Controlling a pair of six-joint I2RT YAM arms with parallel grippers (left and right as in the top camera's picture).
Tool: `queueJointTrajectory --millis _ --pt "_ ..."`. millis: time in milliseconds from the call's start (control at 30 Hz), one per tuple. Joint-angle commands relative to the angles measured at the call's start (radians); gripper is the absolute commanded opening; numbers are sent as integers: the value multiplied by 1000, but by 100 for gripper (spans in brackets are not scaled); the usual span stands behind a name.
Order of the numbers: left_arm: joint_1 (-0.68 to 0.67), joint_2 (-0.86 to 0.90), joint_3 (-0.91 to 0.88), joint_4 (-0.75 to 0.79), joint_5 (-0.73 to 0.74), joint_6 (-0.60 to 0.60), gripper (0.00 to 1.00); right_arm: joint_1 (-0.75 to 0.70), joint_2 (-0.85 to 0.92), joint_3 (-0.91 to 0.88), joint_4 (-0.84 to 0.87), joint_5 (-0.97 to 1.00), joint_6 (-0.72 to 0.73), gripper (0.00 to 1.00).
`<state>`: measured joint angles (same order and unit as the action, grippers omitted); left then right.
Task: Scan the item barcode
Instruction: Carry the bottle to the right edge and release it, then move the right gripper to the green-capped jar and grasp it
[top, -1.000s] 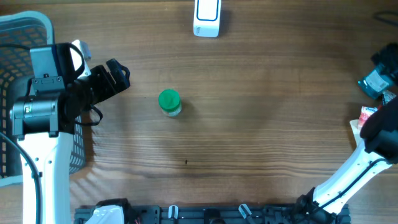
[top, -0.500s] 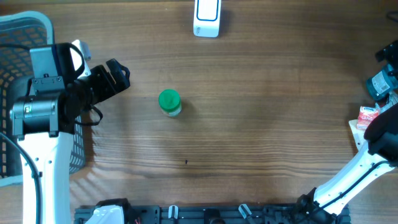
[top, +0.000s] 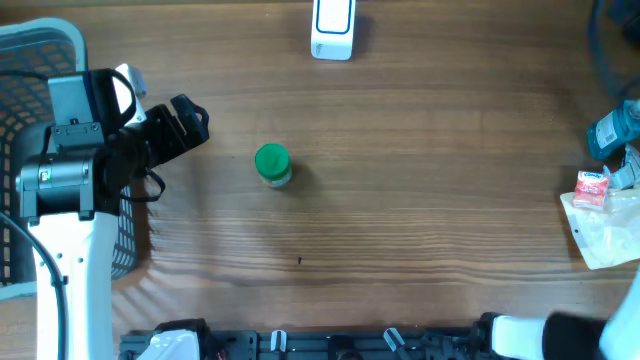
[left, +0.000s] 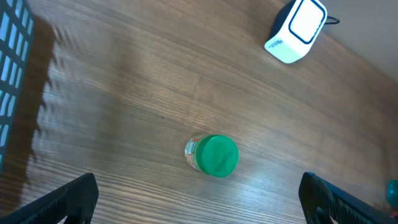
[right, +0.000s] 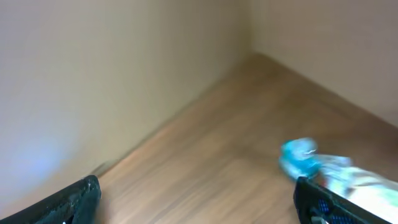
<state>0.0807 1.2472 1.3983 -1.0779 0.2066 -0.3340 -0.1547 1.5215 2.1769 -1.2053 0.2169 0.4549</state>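
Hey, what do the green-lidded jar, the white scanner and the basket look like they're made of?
Green-lidded jar: matte green lid, likely plastic; clear body, glass or plastic, unclear.
White scanner: smooth glossy shell, probably plastic.
Basket: pale open grid walls, probably moulded plastic.

Overhead: basket (top: 30, 60) cut by L edge, scanner (top: 332, 30) cut by top edge, teal item (top: 610, 132) partly off R edge. R arm (top: 560, 335) shows only a bit at bottom R corner; R end effector (right: 202, 202) is outside that frame. Jar (top: 272, 164) seen lid-up, label too small to read, barcode can't be made out. R wrist view is blurred: teal blob (right: 300, 154) w/ pale smear beside it, maybe a bag. Both wrist views crop fingertips (left: 68, 199) to bottom corners.
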Motion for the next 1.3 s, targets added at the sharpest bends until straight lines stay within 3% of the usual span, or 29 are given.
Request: queueJointTrajectory --millis 0,133,300,533,667,767,967,1267 --pt "7 -3 14 0 2 13 100 166 85 -25 -97 -87 81 100" --pt "7 -3 14 0 1 13 100 334 193 -25 -186 -45 146 100" --pt "8 -3 15 30 1 13 100 491 365 -25 -231 -74 336 100" --pt "7 -3 15 71 1 13 100 642 558 -25 -126 -252 382 100" --pt "8 -5 15 85 1 13 100 683 570 -25 -89 -246 474 100" --pt "8 -5 15 84 -14 16 100 702 570 -25 -51 -410 538 100" --pt "8 -6 15 56 -42 8 100 762 570 -25 -100 -346 898 100" --pt "8 -24 15 -2 -85 -101 100 857 637 -25 -52 -356 1207 100"
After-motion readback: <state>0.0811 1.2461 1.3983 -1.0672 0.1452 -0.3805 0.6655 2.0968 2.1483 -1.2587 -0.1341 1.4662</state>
